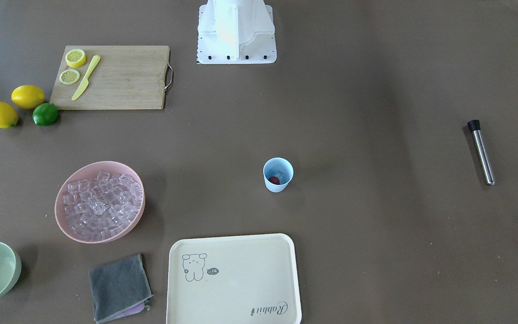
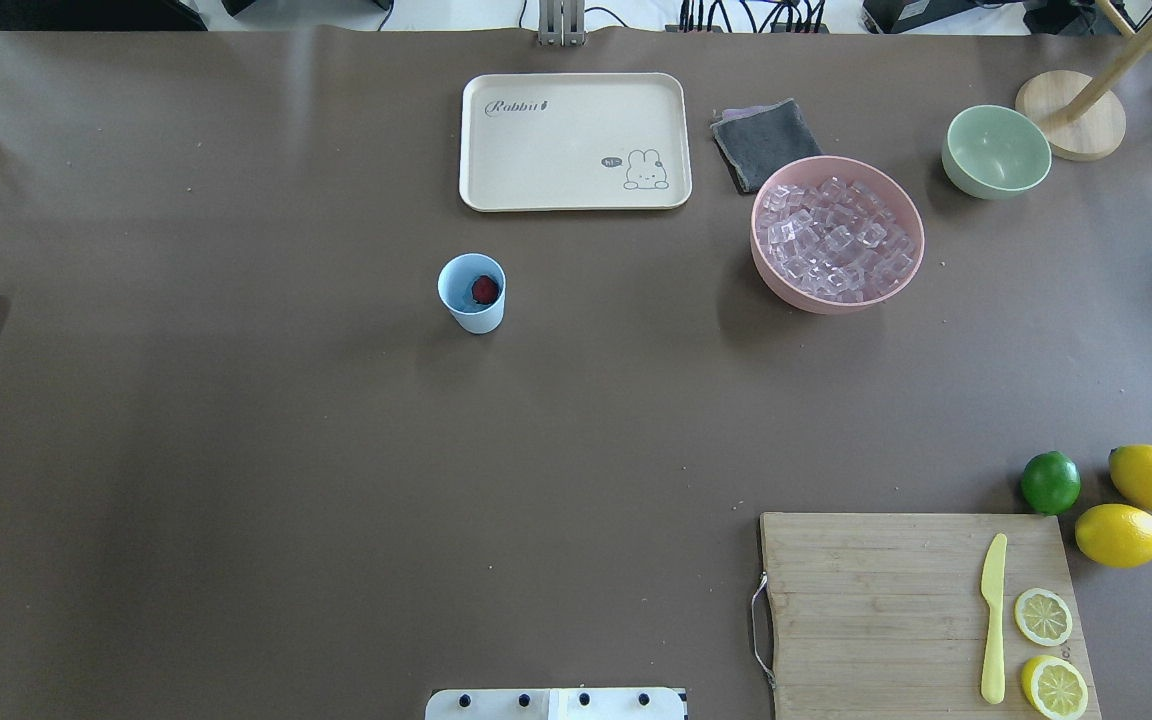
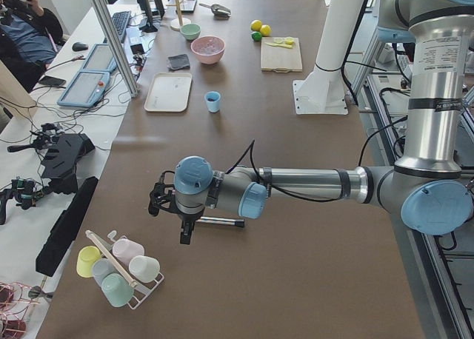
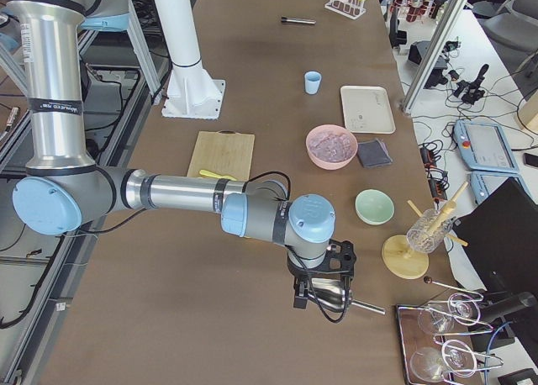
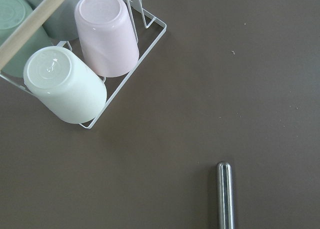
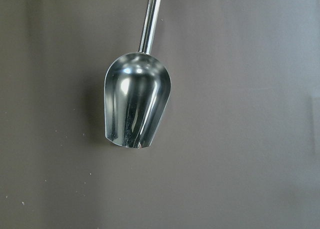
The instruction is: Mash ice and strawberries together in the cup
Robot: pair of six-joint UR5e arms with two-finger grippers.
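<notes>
The light-blue cup (image 2: 472, 292) stands near the table's middle, also in the front view (image 1: 278, 174). A red strawberry (image 2: 484, 289) lies inside it. Several clear ice cubes (image 2: 836, 240) fill the pink bowl (image 2: 766, 270). My left gripper (image 3: 183, 232) hangs over a steel rod with a black end (image 3: 218, 222), which also shows in the left wrist view (image 5: 225, 194). My right gripper (image 4: 315, 292) hangs over a metal scoop (image 6: 137, 106) far from the cup. Both grippers are wide open.
A cream tray (image 2: 496, 190), a grey cloth (image 2: 766, 140) and a pale green bowl (image 2: 996, 150) lie beyond the cup. A cutting board (image 2: 876, 610) carries a yellow knife and lemon slices, with lemons and a lime beside it. A wire rack of cups (image 5: 90, 64) stands by the rod.
</notes>
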